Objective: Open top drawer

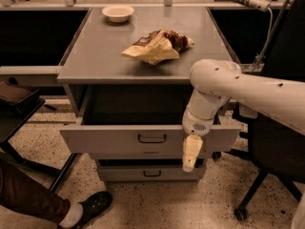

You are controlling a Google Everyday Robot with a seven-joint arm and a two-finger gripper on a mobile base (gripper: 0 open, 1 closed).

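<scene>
a speckled floor (190, 209) runs under a grey metal desk (95, 56) in a dim workroom. on the desk a white bowl (117, 12) sits near the back left edge. a crumpled snack bag (157, 46) lies well apart from it, nearer the middle. below the desk surface, the top drawer (105, 140) stands pulled out toward the camera. its dark tray shows behind the wide front, and a small black handle (152, 138) sits at the centre of that front. a narrower lower drawer (124, 173) shows beneath it, set further back, with a like handle. the white arm (248, 92) reaches in from the right and bends down over the top drawer's right end. the cream gripper (189, 161) hangs pointing down in front of the drawer front, right of the handle and apart from it. whether the gripper is open or closed cannot be told. a dark shoe (95, 205) and a trouser leg are at lower left. an office chair (267, 161) stands at right.
</scene>
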